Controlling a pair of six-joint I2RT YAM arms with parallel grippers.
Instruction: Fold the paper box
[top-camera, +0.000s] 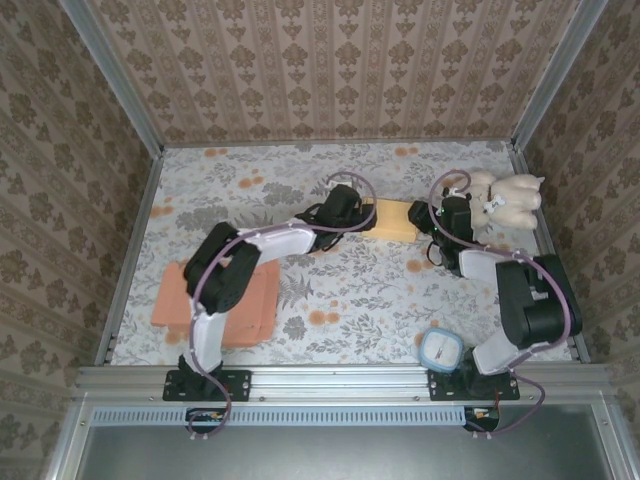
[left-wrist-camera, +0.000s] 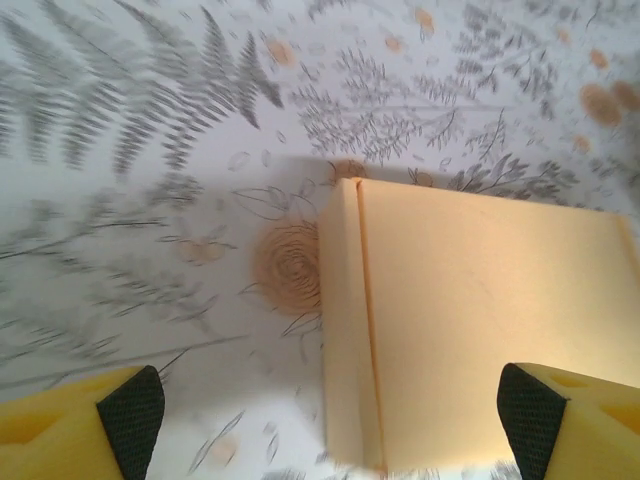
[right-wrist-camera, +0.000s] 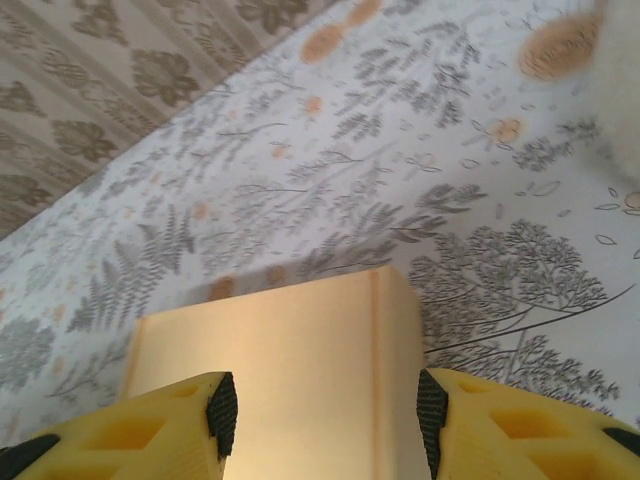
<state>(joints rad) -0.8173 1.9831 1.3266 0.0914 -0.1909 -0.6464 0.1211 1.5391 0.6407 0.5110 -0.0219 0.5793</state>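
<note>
The paper box lies flat at the table's far centre. Left tool is wide open over its left end. Right tool is half-open at its right end; grip cannot be determined.

A lab test cell: aluminium frame, wallpapered walls, floral tabletop.

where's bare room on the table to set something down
Bare cloth at centre front, between the orange mat and the blue-rimmed object, and the far left corner. Crowded far right: paper box, left gripper, right gripper, plush toy.
</note>
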